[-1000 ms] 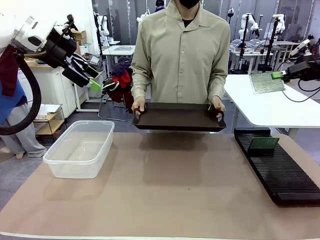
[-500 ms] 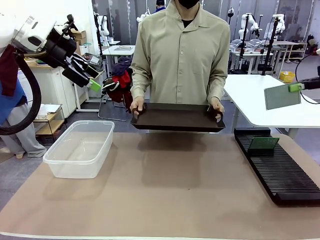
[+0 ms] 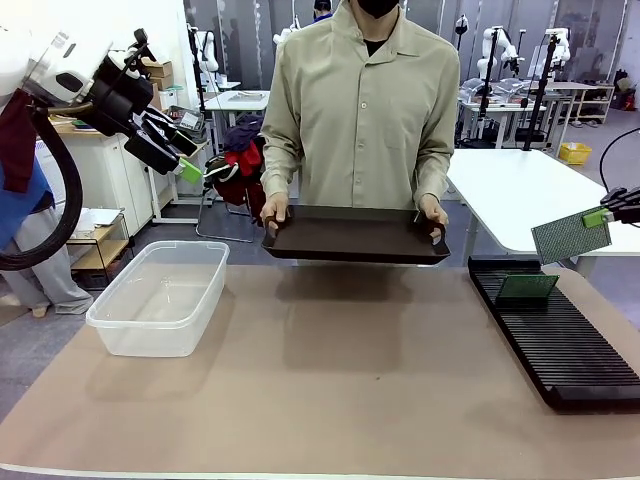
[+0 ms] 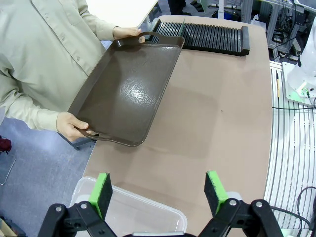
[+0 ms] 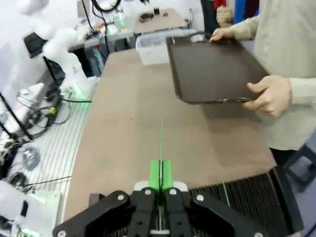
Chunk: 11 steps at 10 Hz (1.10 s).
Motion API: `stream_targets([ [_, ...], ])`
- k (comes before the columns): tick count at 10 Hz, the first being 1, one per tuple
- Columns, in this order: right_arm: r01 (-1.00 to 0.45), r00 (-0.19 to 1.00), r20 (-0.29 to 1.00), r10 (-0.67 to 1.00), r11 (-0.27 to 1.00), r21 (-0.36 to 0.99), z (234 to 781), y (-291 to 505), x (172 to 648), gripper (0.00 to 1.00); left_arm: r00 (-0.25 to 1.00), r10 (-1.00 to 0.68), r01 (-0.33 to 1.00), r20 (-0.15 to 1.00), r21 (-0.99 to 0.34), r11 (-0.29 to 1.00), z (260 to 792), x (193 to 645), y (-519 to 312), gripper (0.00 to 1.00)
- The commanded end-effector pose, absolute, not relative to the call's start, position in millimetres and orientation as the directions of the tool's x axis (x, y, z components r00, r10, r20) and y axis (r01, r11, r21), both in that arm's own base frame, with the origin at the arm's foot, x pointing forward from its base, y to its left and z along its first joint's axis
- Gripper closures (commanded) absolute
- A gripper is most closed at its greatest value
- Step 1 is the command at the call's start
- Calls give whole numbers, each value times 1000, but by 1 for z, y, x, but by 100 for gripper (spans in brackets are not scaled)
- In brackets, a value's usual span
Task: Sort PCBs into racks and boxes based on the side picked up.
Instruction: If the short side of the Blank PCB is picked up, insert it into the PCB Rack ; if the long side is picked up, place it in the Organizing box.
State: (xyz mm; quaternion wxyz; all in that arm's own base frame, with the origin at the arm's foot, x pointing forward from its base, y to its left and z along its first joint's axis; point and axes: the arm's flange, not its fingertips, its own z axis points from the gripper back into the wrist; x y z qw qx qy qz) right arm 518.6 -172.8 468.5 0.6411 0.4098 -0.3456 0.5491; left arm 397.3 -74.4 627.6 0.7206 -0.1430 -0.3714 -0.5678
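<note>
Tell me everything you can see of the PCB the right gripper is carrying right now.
The carried PCB is a thin flat rectangular board, its pale grey-green, finely dotted face toward the front camera. The right gripper pinches its upper right corner between green pads, so it hangs tilted in the air above the far end of the black rack, touching nothing else. In the right wrist view it appears edge-on as a thin green line rising from the shut fingers.
</note>
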Motion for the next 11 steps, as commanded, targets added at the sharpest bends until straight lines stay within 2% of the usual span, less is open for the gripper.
stream_targets([
  [1, -989, 149, 905, 399, 53, 139, 478, -174, 524, 98, 68, -704, 929, 707, 213, 303, 625, 398, -74, 0],
  [4, -986, 165, 889, 426, 54, 157, 464, -169, 527, 98, 68, -704, 929, 707, 213, 303, 625, 398, -74, 0],
  [7, -987, 94, 885, 457, -73, 143, 458, -161, 532, 98, 68, -704, 929, 707, 213, 303, 625, 398, -74, 0],
  [8, -985, 6, 879, 477, -147, 87, 458, -163, 531, 100, 68, -704, 929, 707, 213, 303, 625, 398, -74, 0],
  [11, -975, -73, 877, 475, -220, 38, 443, -170, 526, 100, 68, -704, 929, 707, 213, 303, 625, 398, -74, 0],
])
